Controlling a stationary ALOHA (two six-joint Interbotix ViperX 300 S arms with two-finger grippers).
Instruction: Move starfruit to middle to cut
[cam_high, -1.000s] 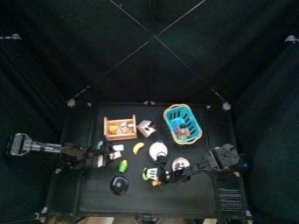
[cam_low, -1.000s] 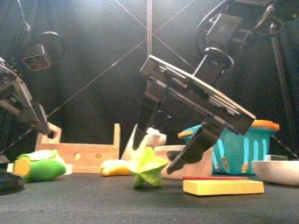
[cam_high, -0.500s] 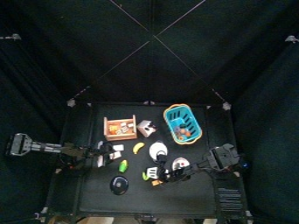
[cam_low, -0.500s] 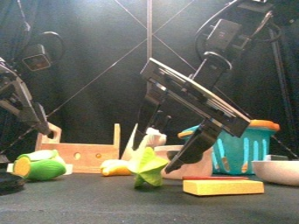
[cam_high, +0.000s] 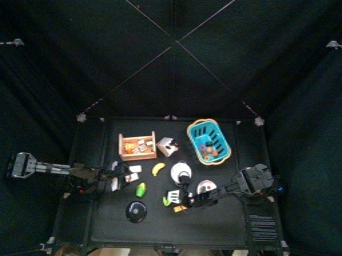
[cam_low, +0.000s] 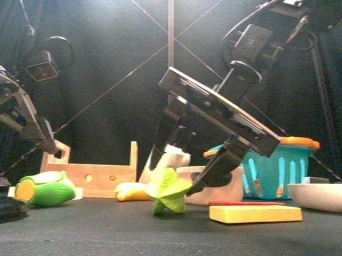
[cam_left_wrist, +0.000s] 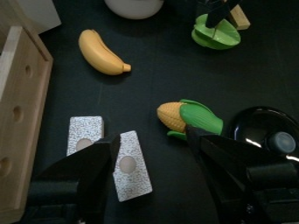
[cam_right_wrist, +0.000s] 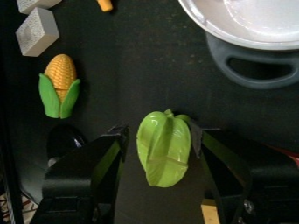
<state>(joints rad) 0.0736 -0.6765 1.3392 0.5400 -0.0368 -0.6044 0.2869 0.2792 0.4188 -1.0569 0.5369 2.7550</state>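
The starfruit (cam_right_wrist: 166, 147) is a small yellow-green ridged fruit lying on the black table, midway between left and right near its front edge (cam_high: 173, 200). In the front view it stands low and central (cam_low: 167, 192). My right gripper (cam_right_wrist: 166, 166) is open, with one jaw on each side of the starfruit and close to it. It also shows in the top view (cam_high: 183, 201). My left gripper (cam_left_wrist: 149, 188) is open and empty at the table's left, above two pale speckled blocks (cam_left_wrist: 87, 136). The starfruit shows far off in the left wrist view (cam_left_wrist: 216, 33).
A corn cob (cam_left_wrist: 193, 118), a banana (cam_left_wrist: 101, 52) and a black lid (cam_left_wrist: 267, 133) lie near the left gripper. A wooden rack (cam_high: 138, 146) and a blue basket (cam_high: 209, 140) stand at the back. A white bowl (cam_right_wrist: 268, 22) and a yellow block (cam_low: 254, 213) are by the right arm.
The right arm has shifted slightly above the starfruit, which has turned a little but stays on the table. The left arm has not moved.
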